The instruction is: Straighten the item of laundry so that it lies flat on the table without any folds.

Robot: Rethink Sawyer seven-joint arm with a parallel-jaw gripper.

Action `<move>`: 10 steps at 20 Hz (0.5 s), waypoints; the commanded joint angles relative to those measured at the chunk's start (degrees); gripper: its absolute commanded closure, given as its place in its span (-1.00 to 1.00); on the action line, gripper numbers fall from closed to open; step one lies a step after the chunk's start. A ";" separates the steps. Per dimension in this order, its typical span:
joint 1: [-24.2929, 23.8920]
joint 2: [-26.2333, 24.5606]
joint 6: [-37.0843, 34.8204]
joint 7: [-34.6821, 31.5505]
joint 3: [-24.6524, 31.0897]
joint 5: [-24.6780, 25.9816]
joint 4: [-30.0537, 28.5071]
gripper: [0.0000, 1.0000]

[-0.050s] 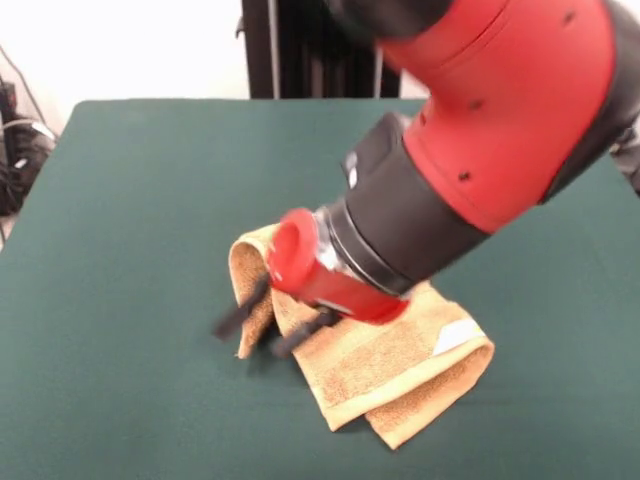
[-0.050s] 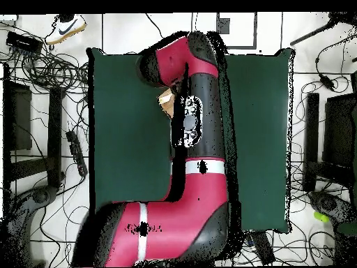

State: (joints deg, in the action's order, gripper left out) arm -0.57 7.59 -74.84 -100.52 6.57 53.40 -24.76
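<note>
The claw [image 1: 268, 322], its fingers apart, straddles the left edge of the folded towel [image 1: 390, 365], which stretches rightward across the worktop [image 1: 120, 220].

The big red and black arm [image 1: 480, 130] reaches down over the green table [image 1: 130, 200]. At its end is a red gripper [image 1: 272, 327] with two thin black fingers [image 1: 240, 315]. The fingers are spread apart. They point down and to the left, at the left edge of the towel [image 1: 390, 365]. The towel is orange-tan and bunched up, with folds in it. Its left end curls up beside the gripper. A small white label [image 1: 455, 337] shows on the right side. The towel's lower corner is doubled over on the table.
</note>
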 commanded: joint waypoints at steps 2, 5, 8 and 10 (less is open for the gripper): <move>1.25 -3.67 -6.75 -16.30 -7.20 7.96 6.62 -1.00; 1.22 -3.26 -6.50 -17.98 -7.40 7.10 5.87 -1.00; 0.19 -2.47 -6.54 -18.67 -6.99 4.55 5.64 -1.00; -2.60 -2.16 -7.18 -17.63 -2.68 -1.20 5.43 -1.00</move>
State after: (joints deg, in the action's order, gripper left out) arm -1.27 7.84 -76.40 -101.90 0.34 56.54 -17.25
